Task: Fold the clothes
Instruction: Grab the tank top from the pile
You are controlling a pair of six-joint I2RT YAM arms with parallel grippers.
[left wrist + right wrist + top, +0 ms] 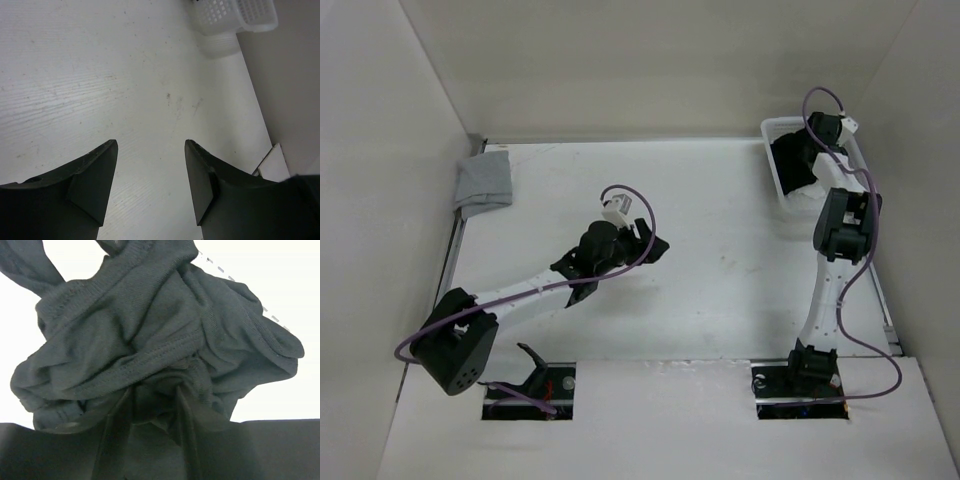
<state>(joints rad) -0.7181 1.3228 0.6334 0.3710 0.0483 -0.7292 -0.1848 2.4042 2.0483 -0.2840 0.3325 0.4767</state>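
The clothes [150,315] are a crumpled black heap of thin fabric with stitched hems, filling the right wrist view. They lie inside the white basket [775,125] at the table's back right, where they show as a dark mass [786,170]. My right gripper [152,395] is pushed down into the heap; its fingers stand apart with a bunch of fabric between them. My left gripper [658,248] hovers over the bare middle of the table, open and holding nothing [150,145].
A small grey cloth [485,182] lies folded at the table's back left corner. The white lattice basket [235,15] sits against the right wall. White walls enclose the table on three sides.
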